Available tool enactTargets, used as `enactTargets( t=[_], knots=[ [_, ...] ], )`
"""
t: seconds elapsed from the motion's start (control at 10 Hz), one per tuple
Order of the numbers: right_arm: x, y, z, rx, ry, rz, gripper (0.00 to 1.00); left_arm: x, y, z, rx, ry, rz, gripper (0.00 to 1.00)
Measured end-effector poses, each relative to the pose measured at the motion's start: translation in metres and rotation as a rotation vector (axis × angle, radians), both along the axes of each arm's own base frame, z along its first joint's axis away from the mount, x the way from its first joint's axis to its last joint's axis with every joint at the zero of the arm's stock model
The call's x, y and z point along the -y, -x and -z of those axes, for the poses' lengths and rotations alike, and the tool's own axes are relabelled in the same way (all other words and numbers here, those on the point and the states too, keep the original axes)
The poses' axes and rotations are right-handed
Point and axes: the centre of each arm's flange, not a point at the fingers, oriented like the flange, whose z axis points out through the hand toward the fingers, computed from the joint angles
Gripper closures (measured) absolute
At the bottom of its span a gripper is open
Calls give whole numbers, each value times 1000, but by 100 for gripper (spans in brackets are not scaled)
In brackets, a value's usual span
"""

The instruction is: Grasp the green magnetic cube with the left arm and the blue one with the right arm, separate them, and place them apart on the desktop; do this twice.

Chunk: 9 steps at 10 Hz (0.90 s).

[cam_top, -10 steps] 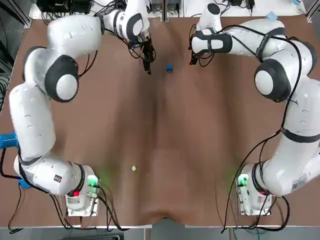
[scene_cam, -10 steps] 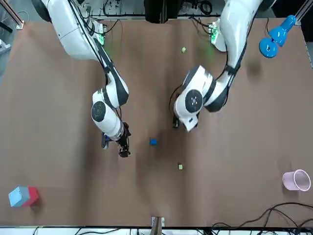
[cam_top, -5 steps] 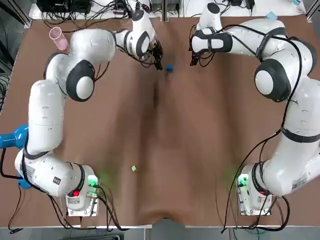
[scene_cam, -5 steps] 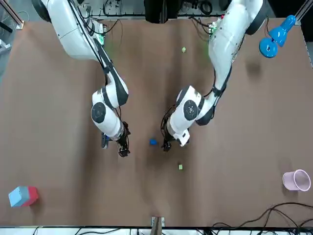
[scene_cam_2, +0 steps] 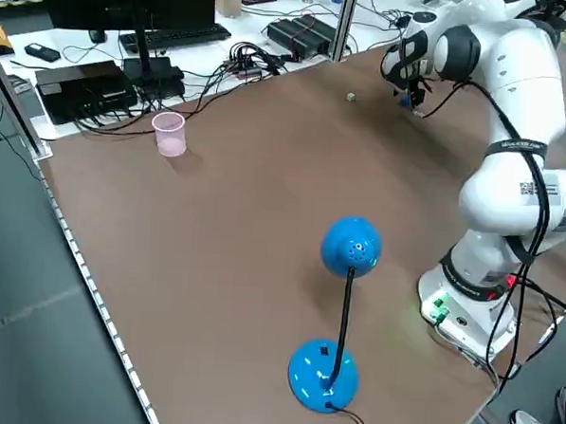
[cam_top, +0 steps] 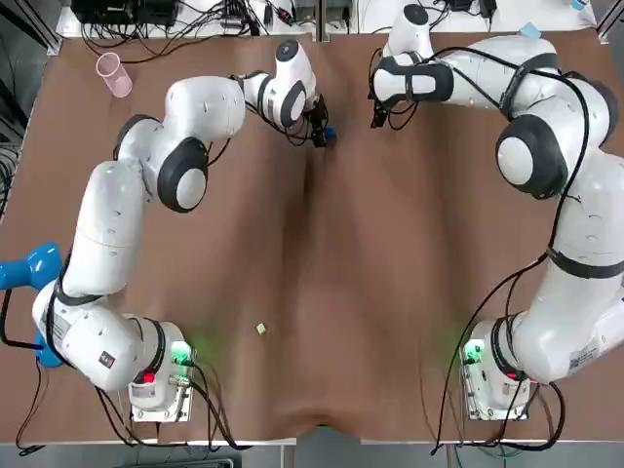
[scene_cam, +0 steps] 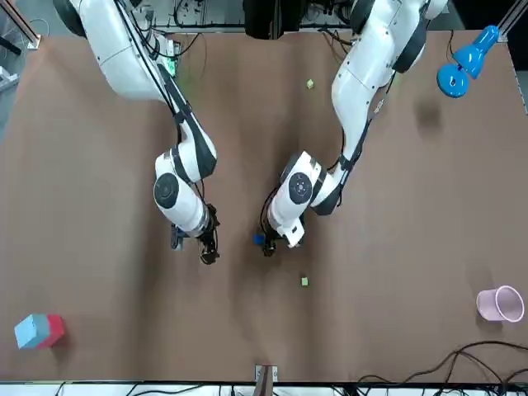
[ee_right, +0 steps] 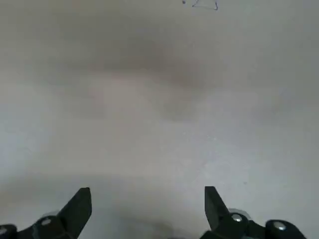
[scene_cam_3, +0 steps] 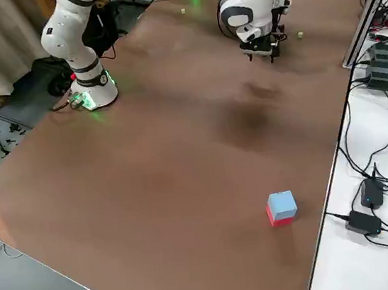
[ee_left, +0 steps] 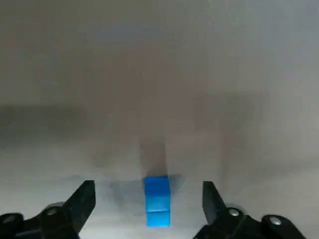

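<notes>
Small bright-blue cube (ee_left: pixel 157 200) — sharp-edged — between the left gripper's (ee_left: pixel 148 185) parted fingers.

Far forward, near each other: left gripper (cam_top: pixel 318 136) open, right gripper (cam_top: pixel 375 119) open.

Pink cup (cam_top: pixel 113 74), blue lamp (scene_cam_2: pixel 350 246) and red-blue block (scene_cam: pixel 39 330).

Desk (scene_cam_2: pixel 244 229): brown.
Pink cup (scene_cam_2: pixel 168 133): upright near the cable-side edge.
Blue lamp (scene_cam_2: pixel 350 246): standing on its round base.
Left arm (scene_cam_2: pixel 520 120): white, bent toward the far end.
Left end effector (scene_cam_2: pixel 417 94): low, near a blue cube (scene_cam_2: pixel 351 97).
</notes>
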Motion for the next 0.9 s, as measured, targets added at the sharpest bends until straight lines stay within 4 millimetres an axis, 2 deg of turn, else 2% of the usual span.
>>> enactTargets(
  t=[0.2,0.3,0.4,0.5,0.7,0.9],
  knots=[
    [0,0,0,0,0,0,0,0,0,7,-6,-3,-1,8],
    [0,0,0,0,0,0,0,0,0,8,-6,-3,-1,13],
    [0,0,0,0,0,-1,0,0,1,8,-6,-3,1,21],
    [0,0,0,0,0,-1,0,2,2,7,-4,-4,11,36],
    [-4,2,0,-3,-4,-3,0,3,2,6,5,-4,33,46],
    [-28,10,-7,-5,-29,14,0,5,3,5,8,-6,51,52]
  ],
)
